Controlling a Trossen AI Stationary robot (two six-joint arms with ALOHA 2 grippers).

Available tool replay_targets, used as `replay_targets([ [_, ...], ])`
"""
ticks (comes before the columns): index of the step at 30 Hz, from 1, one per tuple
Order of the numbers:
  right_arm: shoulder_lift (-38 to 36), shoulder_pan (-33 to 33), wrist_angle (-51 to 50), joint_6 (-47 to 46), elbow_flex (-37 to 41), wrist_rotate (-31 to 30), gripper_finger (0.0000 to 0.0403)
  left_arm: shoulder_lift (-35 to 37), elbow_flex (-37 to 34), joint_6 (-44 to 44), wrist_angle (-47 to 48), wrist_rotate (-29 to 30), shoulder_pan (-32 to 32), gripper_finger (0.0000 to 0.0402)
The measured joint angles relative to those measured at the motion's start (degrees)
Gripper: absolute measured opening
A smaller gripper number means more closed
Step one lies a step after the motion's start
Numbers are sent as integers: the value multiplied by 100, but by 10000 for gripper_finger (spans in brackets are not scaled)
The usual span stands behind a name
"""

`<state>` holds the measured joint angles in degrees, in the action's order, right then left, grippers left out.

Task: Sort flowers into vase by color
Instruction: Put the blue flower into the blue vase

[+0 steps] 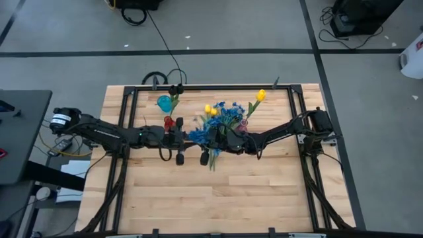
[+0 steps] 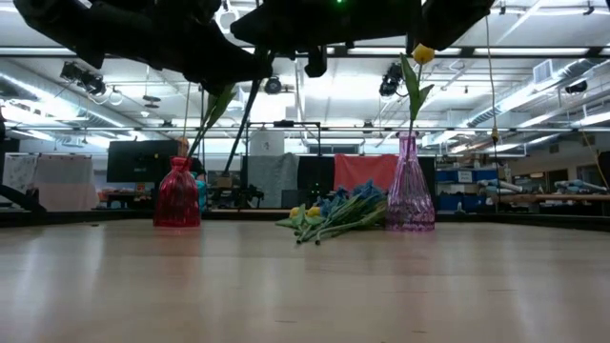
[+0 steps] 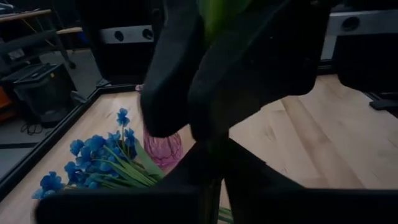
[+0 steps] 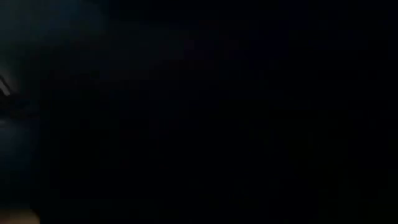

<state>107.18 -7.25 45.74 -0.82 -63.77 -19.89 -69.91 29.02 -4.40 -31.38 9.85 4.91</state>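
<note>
Right wrist view is all dark, nothing readable. In the left wrist view a blurred dark arm (image 3: 236,68) covers most of the pink vase (image 3: 163,148). Low view crops both arms at the top edge.

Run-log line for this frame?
left gripper shut on green stem | right gripper shut, over flower pile | purple vase holds yellow tulip

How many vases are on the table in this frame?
3: a red vase left of the flower pile, a teal vase behind it, a purple vase right of the pile. Others may be hidden.
</note>
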Motion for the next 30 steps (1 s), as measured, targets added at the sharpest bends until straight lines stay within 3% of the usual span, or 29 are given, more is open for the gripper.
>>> replay_targets([
  [5,0,-5,-3,-172,0,233,106,0,0,0,-1,3,2,19],
  [10,-19,-17,-147,-189,-1,331,196,0,0,-3,-17,80,-2,48],
  [17,-669,-63,-1567,-576,0,309,298,208,-14,-13,99,126,-24,34],
  [22,-1201,-390,-2371,-706,-2,-224,325,659,-22,-34,473,118,-82,33],
  [30,-1533,-891,-3103,-814,-2,-1106,323,1375,-28,-147,1008,216,-81,36],
])
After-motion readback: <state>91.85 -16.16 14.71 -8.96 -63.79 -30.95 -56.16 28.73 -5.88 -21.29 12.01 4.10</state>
